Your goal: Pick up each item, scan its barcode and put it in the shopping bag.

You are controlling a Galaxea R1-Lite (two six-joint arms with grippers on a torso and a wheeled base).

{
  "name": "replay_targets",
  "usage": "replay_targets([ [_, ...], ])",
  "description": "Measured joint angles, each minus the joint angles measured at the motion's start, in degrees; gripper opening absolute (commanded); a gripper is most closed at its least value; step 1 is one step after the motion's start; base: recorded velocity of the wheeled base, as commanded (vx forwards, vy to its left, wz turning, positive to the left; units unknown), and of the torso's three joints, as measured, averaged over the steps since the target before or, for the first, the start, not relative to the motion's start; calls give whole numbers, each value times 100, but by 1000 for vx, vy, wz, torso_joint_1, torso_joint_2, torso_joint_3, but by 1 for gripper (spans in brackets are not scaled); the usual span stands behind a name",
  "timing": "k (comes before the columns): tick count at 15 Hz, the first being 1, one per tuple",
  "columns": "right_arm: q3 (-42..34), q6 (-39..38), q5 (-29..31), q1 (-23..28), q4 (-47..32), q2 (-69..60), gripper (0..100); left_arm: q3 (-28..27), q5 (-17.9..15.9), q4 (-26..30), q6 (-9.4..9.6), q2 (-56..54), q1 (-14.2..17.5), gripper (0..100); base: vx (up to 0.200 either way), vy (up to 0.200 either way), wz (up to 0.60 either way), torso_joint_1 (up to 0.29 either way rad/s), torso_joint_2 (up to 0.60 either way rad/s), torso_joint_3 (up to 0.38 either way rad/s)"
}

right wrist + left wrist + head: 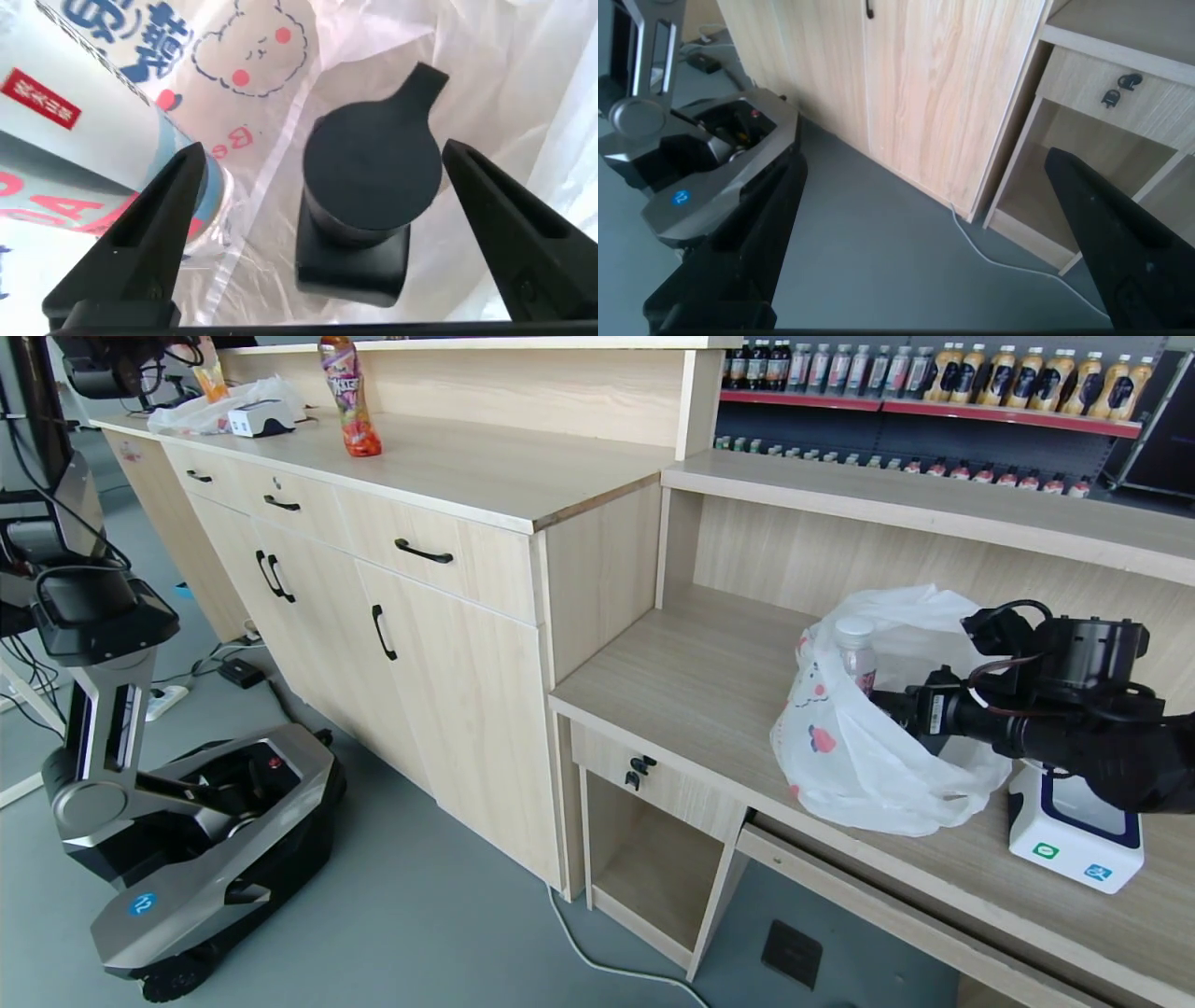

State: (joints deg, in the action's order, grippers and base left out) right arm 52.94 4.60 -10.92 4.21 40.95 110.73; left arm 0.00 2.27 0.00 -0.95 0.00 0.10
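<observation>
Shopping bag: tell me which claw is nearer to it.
Right. The right claw is inside the shopping bag, open, beside a bottle. The left claw hangs open over the floor by the cabinet, well away from the bag.

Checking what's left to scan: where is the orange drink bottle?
The bottle stands upright on the tall counter, upper left in the head view, well away from the shopping bag on the lower desk at right.

Left gripper (922, 161) spread wide; right gripper (322, 154) spread wide.
</observation>
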Motion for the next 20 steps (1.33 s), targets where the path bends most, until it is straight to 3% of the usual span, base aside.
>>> replay_targets([
  [7, -129, 1642, -517, 221, -12, -1219, 100, 0, 0, 0, 0, 0, -2, 100, 0, 0, 0, 0, 0, 0],
  [14, -190, 1699, -519, 519, -69, -1660, 100, 0, -2, 0, 0, 0, 0, 100, 0, 0, 0, 0, 0, 0],
  [20, 282, 1770, -594, 844, -984, -2559, 100, 0, -2, -2, 0, 0, -5, 100, 0, 0, -600, 4, 3, 4],
])
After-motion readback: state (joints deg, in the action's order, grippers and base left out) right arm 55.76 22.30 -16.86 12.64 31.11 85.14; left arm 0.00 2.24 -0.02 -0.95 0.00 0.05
